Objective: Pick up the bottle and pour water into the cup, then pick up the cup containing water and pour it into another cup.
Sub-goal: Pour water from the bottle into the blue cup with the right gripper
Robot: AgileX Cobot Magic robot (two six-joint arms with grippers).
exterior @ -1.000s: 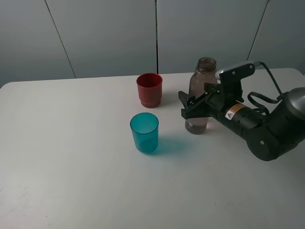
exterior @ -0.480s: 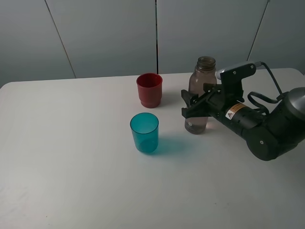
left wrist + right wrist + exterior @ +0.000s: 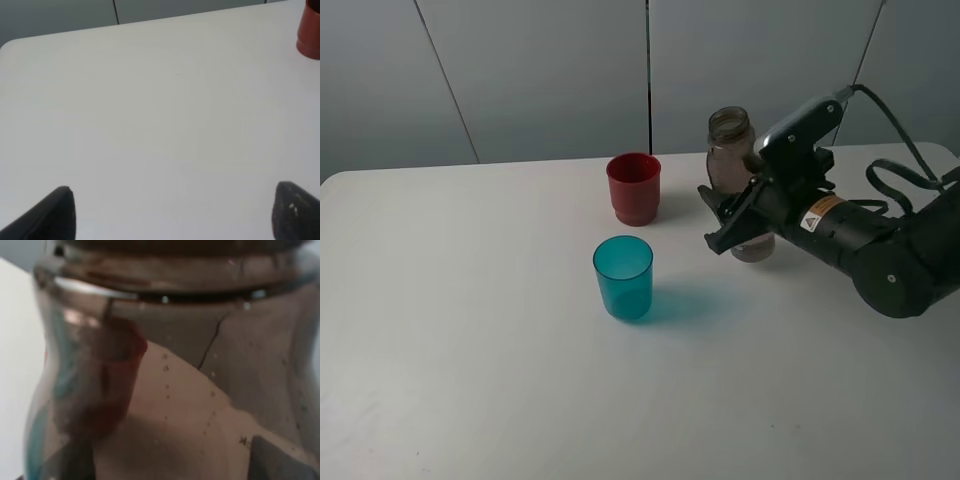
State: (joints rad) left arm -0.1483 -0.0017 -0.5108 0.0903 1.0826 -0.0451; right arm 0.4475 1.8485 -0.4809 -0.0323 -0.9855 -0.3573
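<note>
My right gripper [image 3: 732, 218] is shut on the smoky grey-brown bottle [image 3: 729, 148], holding it by its lower body just above the table. The bottle leans with its open neck toward the left. In the right wrist view the bottle [image 3: 200, 365] fills the frame. The teal see-through cup [image 3: 623, 277] stands upright to the left of the bottle and nearer the front. The dark-red cup [image 3: 633, 188] stands behind the teal one, left of the bottle's neck. My left gripper [image 3: 175, 215] is open over bare table, with the red cup [image 3: 310, 30] far off at the frame's edge.
The white table [image 3: 470, 330] runs wide to the left and front of the cups. Grey wall panels [image 3: 540, 70] stand behind its back edge. The right arm's cable [image 3: 890, 180] loops above the table at the right.
The bottle has come up off the table in my right gripper, shifted back and tipped its neck leftward. Both cups stay where they were.
</note>
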